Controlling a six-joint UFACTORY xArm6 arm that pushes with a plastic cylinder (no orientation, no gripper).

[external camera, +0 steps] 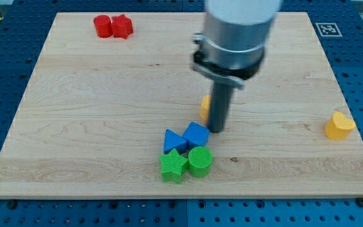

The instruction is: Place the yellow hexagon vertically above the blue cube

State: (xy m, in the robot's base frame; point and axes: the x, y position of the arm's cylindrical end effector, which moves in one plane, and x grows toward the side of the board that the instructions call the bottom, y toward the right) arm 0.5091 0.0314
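The yellow hexagon (pixel 205 108) sits near the board's middle, mostly hidden behind my rod; only its left edge shows. The blue cube (pixel 196 134) lies just below it and slightly to the view's left. My tip (pixel 216 130) rests on the board right next to the hexagon's right side and just to the right of the blue cube's upper corner.
A blue triangle (pixel 173 141) touches the cube's left side. A green star (pixel 174 166) and a green cylinder (pixel 200 162) sit just below them. A red cylinder (pixel 103 26) and a red star (pixel 123 26) are at top left. A yellow heart (pixel 339 125) is at the right edge.
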